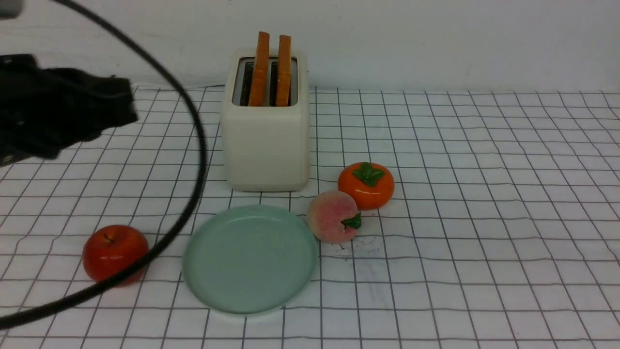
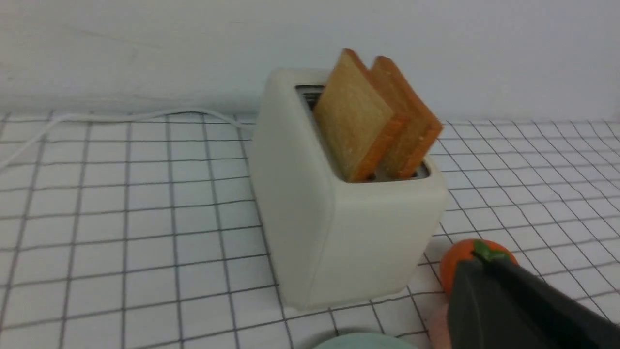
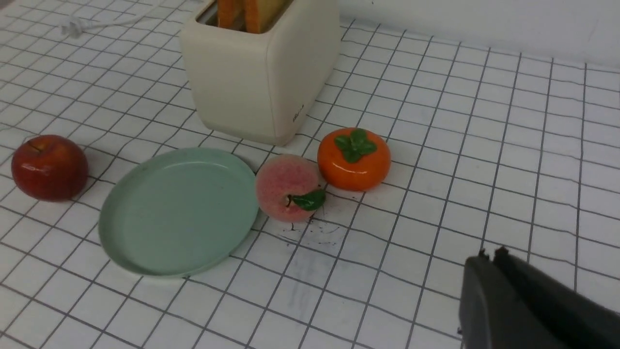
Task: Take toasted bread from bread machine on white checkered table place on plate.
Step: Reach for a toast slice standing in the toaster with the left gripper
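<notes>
Two slices of toasted bread (image 1: 262,68) (image 1: 284,69) stand upright in the slots of the cream-white bread machine (image 1: 266,140) at the back of the white checkered table (image 1: 484,218). In front of it lies the pale green plate (image 1: 249,258), with nothing on it. The left wrist view shows both toasted bread slices (image 2: 356,118) leaning in the bread machine (image 2: 339,218). My left gripper (image 2: 472,264) is shut and holds nothing; it is off to the left of the bread machine. My right gripper (image 3: 489,256) is shut and holds nothing, over bare cloth right of the plate (image 3: 177,213).
A red apple (image 1: 115,252) sits left of the plate. A pink peach (image 1: 334,216) and an orange persimmon (image 1: 366,185) lie right of it, near the bread machine's front corner. A black cable (image 1: 193,179) arcs across the left foreground. A white power cord (image 2: 121,118) trails behind the bread machine.
</notes>
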Controlling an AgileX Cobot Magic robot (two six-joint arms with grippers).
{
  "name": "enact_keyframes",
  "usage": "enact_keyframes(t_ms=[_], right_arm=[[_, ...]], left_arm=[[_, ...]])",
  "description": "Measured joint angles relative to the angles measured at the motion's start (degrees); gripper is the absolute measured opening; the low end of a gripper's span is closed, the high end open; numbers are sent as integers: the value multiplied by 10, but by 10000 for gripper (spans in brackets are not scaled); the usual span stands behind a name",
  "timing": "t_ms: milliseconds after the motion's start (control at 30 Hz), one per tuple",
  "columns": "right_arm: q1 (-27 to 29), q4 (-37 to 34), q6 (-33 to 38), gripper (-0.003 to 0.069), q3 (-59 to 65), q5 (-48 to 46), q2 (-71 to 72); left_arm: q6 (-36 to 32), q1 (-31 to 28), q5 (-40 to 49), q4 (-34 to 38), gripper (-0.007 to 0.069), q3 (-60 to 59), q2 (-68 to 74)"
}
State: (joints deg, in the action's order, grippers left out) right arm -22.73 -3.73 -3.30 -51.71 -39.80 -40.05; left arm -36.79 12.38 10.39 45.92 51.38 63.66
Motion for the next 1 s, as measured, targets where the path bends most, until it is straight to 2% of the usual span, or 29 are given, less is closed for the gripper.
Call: enact_keyframes(t_ms=[133, 233, 300, 333, 367, 400, 433, 467, 533, 600, 733, 1000], right_arm=[[0, -1, 0, 1, -2, 1, 0], [0, -8, 0, 3, -5, 1, 0], [0, -13, 0, 3, -5, 1, 0], [-1, -14, 0, 3, -5, 1, 0], [-1, -14, 0, 4, -5, 1, 0], [-1, -14, 0, 6, -5, 1, 0], [-1, -14, 0, 8, -5, 1, 0], [-1, -14, 0, 8, -5, 1, 0], [-1, -14, 0, 11, -5, 1, 0], [-1, -14, 0, 14, -5, 1, 0], [-1, -16, 0, 14, -5, 10, 0], [-1, -17, 0, 15, -5, 24, 0]], left_arm=[[-37, 44, -34, -3, -13, 49, 76], [-51, 55, -43, -3, 11, 89, 142], [-53, 56, -42, -3, 55, 112, 180], [-53, 56, -41, -3, 108, 135, 217], [-53, 56, -41, -3, 115, 138, 217], [-53, 56, -46, -3, 190, 160, 255], [-53, 56, -51, -3, 232, 173, 275], [-53, 56, -53, -3, 232, 175, 279], [-54, 56, -67, -3, 323, 203, 320], [-55, 56, -76, -3, 372, 223, 348], [-55, 56, -80, -2, 411, 259, 387], [-66, 56, -127, -2, 415, 287, 426]])
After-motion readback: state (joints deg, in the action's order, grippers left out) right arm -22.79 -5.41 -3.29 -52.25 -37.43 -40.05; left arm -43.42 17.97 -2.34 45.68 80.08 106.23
